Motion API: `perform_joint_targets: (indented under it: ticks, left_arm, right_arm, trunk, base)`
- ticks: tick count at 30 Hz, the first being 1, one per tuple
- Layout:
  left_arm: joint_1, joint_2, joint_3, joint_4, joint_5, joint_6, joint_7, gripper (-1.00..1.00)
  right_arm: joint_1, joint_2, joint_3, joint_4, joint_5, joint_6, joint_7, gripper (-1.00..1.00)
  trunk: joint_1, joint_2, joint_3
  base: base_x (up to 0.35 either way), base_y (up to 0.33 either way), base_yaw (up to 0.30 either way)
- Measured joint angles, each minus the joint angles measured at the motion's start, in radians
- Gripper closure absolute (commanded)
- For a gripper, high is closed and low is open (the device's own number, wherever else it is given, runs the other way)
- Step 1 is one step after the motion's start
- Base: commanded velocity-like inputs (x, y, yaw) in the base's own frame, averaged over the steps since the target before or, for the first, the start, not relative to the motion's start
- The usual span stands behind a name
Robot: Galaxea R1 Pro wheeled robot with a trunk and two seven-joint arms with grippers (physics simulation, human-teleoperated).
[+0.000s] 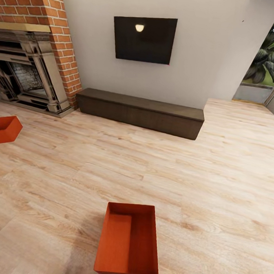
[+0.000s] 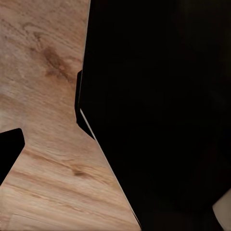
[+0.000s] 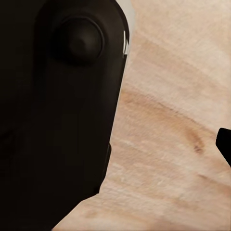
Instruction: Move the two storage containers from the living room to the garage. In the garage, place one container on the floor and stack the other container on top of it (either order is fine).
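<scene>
Two orange-red storage containers lie on the light wood floor of the living room. One container point(image 1: 128, 239) sits open-topped and empty just ahead of me, its long side pointing away. The other container point(image 1: 4, 129) lies at the far left, cut off by the picture's edge, in front of the fireplace. In the left wrist view one dark fingertip point(image 2: 9, 151) stands at the picture's edge over bare planks, beside my own black body. In the right wrist view a dark fingertip point(image 3: 225, 144) also sits at the edge. Both grippers hold nothing.
A red brick fireplace point(image 1: 32, 60) stands at the back left. A long dark low cabinet point(image 1: 140, 112) runs along the wall under a black TV point(image 1: 144, 38). A glass door point(image 1: 270, 68) with plants behind it is at the back right. Wood floor point(image 1: 216, 167) stretches between them.
</scene>
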Motion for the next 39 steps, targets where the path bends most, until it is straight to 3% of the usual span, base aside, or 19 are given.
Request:
perform_joint_targets:
  ticks: [39]
  left_arm:
    - [0.000, 0.001, -0.004, 0.005, -0.004, 0.002, -0.001, -1.00]
  right_arm:
    - [0.000, -0.001, 0.000, 0.000, -0.002, 0.000, 0.000, -1.00]
  trunk:
    - [0.000, 0.000, -0.062]
  base:
    - [0.000, 0.000, 0.000]
